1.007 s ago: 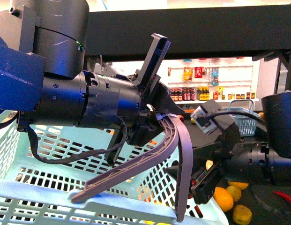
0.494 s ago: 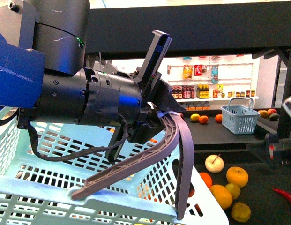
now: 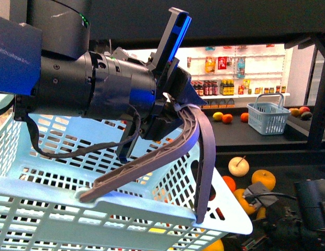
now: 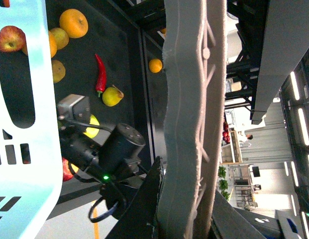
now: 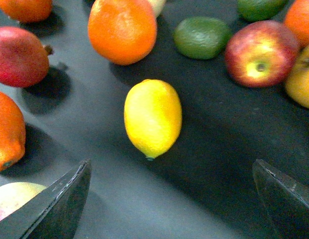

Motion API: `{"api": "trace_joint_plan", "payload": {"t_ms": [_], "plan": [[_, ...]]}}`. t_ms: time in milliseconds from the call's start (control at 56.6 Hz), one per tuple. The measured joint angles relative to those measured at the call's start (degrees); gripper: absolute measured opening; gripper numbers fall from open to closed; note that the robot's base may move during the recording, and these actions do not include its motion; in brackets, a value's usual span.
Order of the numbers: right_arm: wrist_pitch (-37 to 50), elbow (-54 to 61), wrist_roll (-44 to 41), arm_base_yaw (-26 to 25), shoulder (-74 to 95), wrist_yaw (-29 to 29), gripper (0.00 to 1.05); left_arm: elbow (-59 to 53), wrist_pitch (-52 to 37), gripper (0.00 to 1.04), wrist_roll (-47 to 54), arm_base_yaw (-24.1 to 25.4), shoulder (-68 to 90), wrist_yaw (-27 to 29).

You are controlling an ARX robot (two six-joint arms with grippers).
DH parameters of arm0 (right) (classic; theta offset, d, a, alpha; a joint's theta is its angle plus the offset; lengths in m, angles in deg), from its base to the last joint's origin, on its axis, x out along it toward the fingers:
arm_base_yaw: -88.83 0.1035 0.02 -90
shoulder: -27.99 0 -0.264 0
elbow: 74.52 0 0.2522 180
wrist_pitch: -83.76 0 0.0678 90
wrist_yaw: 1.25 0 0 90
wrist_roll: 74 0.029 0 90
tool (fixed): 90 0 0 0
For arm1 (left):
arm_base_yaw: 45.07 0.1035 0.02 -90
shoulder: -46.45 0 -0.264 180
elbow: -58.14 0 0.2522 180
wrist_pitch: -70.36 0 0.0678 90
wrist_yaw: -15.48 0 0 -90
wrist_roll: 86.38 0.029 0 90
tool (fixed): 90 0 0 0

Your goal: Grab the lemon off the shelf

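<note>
**Lemon lay on the shelf in front of the wide-open right tool**

In the right wrist view the lemon [image 5: 153, 118] lay on its side on the dark flat tier of the shelf [image 5: 219, 149]. Its long axis ran from the tool side toward the orange [image 5: 122, 30] beyond it, only slightly slanted. The small pointed end faced the tool, and the rounder end faced the orange. A green fruit [image 5: 201, 36] and a red apple [image 5: 261, 52] lay further off on the same tier, apart from the lemon.

The right tool [image 5: 170, 167] was opened wide and held nothing. Its two dark fingers [image 5: 59, 199] stood far from each other. The lemon lay just beyond their tips, in line with the gap between them and a little nearer to one finger. It touched neither finger.

In the front view the right arm [image 3: 303, 209] was at the lower right of the frame, low over the fruit, and I could not pick out the lemon there. The left tool [image 3: 141, 209] filled the middle of the frame, its fingertips at the handle of a pale blue basket [image 3: 47, 209]. It gripped the basket by its grey handle.
</note>
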Motion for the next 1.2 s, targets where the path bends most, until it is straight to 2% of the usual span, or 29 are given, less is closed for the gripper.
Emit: {"api": "trace_joint_plan", "payload": {"t_ms": [371,954,1148,1201], "plan": [[-4.33,-15.56,-2.47,4.96,12.07,4.39,0.97,0.00,0.00,0.10,0.00,0.00,0.00,0.02],[-12.00,-36.83,-0.33,6.43,24.52,9.60,0.97,0.00,0.00,0.10,0.00,0.00,0.00,0.00],[-13.31,-40.09,0.37,6.99,26.95,10.10,0.97,0.00,0.00,0.10,0.00,0.00,0.00,0.00],[-13.31,-40.44,0.79,7.17,27.47,10.40,0.92,0.00,0.00,0.10,0.00,0.00,0.00,0.00]]}}
